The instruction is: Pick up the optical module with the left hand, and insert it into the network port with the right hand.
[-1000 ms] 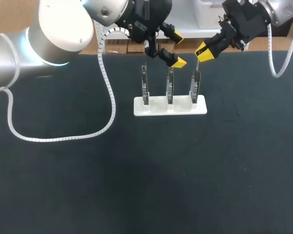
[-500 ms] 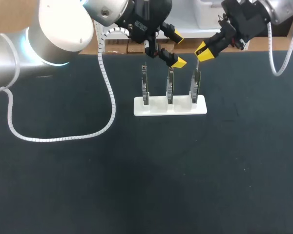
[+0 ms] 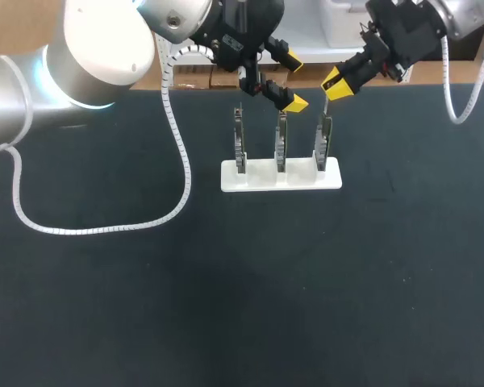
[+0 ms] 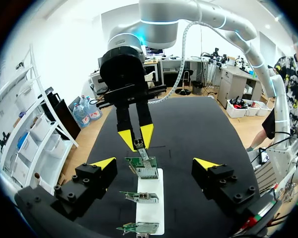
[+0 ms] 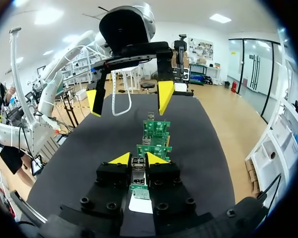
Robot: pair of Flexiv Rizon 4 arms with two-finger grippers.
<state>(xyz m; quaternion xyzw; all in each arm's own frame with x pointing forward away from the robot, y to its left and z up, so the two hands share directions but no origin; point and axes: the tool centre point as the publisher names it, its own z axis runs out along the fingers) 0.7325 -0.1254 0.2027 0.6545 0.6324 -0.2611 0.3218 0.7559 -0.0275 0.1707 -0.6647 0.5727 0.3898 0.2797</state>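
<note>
Three upright green circuit boards with network ports stand in a white rack (image 3: 281, 174). My right gripper (image 3: 336, 84) hovers over the rightmost board (image 3: 324, 139), shut on the small metal optical module (image 5: 138, 167). The module's lower end sits just above that board's top edge (image 4: 145, 169). My left gripper (image 3: 292, 81) hangs open and empty behind the middle board (image 3: 281, 141). In the left wrist view, my right gripper (image 4: 138, 139) holds the module (image 4: 139, 146) ahead of the open left gripper (image 4: 155, 164).
The rack stands near the far edge of a black mat (image 3: 226, 274). A white cable (image 3: 177, 153) from my left arm loops over the mat's left part. The other two boards (image 5: 155, 127) stand in line ahead of the right gripper.
My right gripper has stayed still with the module. The left arm has not moved.
</note>
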